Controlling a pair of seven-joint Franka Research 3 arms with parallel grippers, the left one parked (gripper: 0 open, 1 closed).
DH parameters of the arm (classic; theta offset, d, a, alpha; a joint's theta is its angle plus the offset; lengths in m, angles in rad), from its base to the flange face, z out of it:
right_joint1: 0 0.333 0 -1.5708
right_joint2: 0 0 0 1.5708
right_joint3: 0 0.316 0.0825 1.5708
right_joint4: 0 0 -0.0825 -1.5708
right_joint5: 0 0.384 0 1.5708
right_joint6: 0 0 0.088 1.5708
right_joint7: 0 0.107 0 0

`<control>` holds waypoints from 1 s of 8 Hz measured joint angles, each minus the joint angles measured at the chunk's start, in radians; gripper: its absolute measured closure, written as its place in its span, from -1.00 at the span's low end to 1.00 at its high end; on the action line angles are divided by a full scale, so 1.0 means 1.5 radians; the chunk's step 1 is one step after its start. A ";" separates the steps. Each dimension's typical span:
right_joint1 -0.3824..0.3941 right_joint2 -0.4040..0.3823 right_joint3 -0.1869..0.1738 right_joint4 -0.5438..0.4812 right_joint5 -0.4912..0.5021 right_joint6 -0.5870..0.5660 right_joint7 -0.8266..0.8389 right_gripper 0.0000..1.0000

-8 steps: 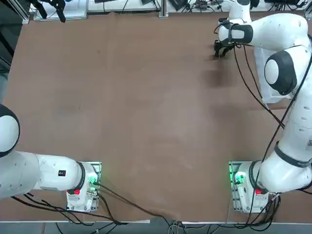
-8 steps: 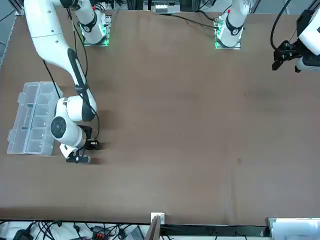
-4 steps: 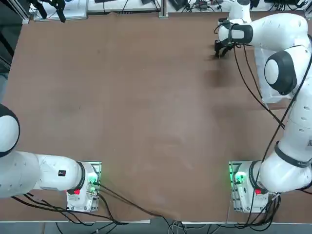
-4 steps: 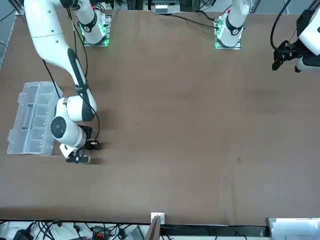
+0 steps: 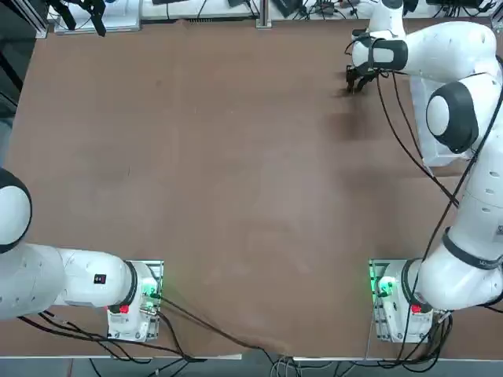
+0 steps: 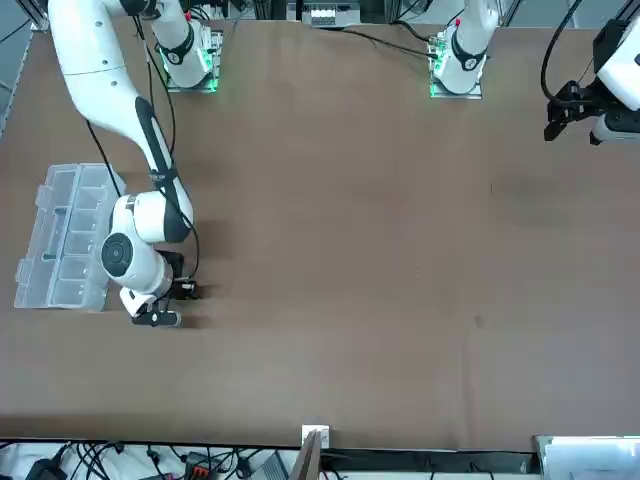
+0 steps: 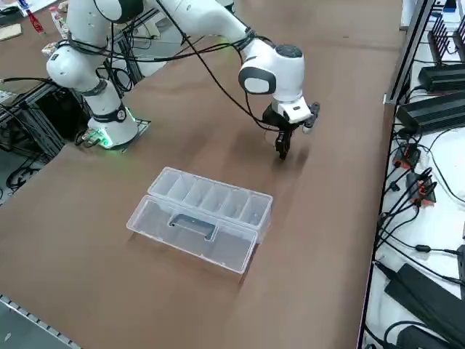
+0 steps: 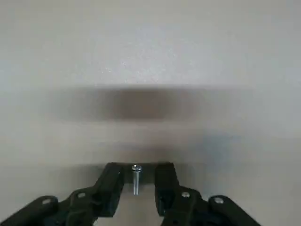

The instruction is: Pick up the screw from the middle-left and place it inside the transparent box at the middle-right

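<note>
My right gripper [image 8: 139, 171] is shut on the screw [image 8: 136, 182], a thin metal screw held upright between the black fingertips, clear of the table. In the right side view the gripper [image 7: 282, 150] hangs just above the table, a short way beyond the far end of the transparent box [image 7: 207, 198]. The box lies with its lid folded open beside its row of compartments. The front view shows the gripper [image 6: 176, 304] beside the box [image 6: 65, 240]. From overhead the gripper [image 5: 355, 84] is at the far right, and my arm hides most of the box [image 5: 427, 149].
The right arm's cable [image 5: 397, 126] trails from the wrist over the table. Cables and power supplies [image 7: 429, 109] lie beyond the table's far edge. The arm bases [image 5: 393, 302] stand at the near edge with a wide stretch of brown tabletop [image 5: 236, 173] between.
</note>
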 joint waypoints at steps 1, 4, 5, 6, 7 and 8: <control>0.000 0.000 0.000 0.000 0.000 0.000 0.000 0.15; 0.000 0.001 0.000 0.000 0.000 0.000 0.000 0.26; 0.000 0.001 0.000 -0.001 0.000 0.001 0.000 0.30; 0.000 0.001 0.000 -0.001 0.000 0.003 0.000 0.35; 0.000 0.001 0.000 -0.001 0.000 0.005 0.000 0.47; 0.001 0.001 0.001 -0.001 0.000 0.006 0.000 0.68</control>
